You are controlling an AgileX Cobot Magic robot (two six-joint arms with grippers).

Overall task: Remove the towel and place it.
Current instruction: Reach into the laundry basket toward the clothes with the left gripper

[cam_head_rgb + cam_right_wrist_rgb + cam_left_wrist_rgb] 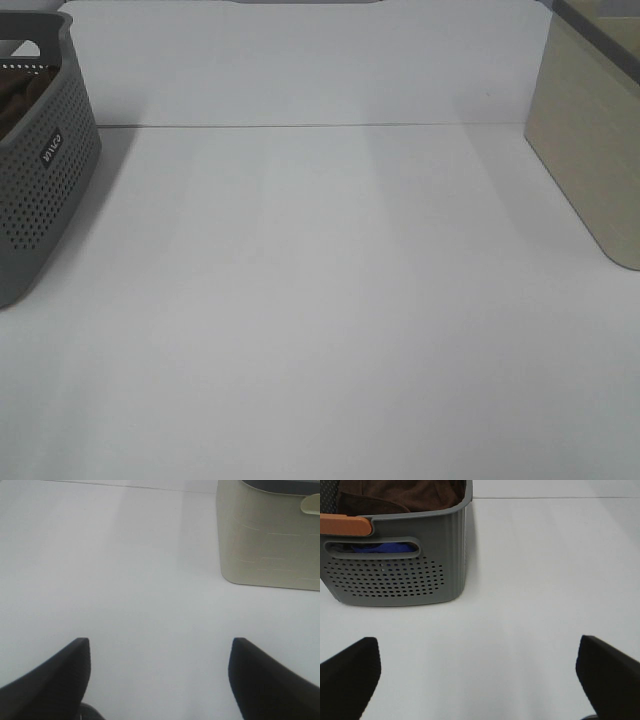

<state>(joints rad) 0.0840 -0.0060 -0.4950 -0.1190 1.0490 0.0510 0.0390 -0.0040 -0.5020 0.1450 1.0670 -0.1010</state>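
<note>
Looking down from the high camera, I see a white table (320, 300) with a grey perforated basket (50, 190) at its left edge and a beige bin (590, 150) at its right edge. Neither arm shows in this view.

The towel (395, 495), dark brown terry cloth, lies bunched inside the basket and reaches about to its rim. Something blue (385, 547) shows beneath it through the basket's handle slot, and an orange grip (345, 526) sits on the rim. The towel has not yet been lifted out.

The left gripper (477, 655) hangs high over bare table near the basket, facing it, with its jaws wide apart and nothing between them. I judge that it is set up to go in for the towel. The right gripper (160, 652) is also spread and empty, facing the bin on its own side, perhaps ready to help carry or spread the cloth.

The table is smooth, matt and bare between the two containers, which are well apart. A thin seam runs across the far part, and beyond it the surface is the same plain white. The lighting is soft and even.
</note>
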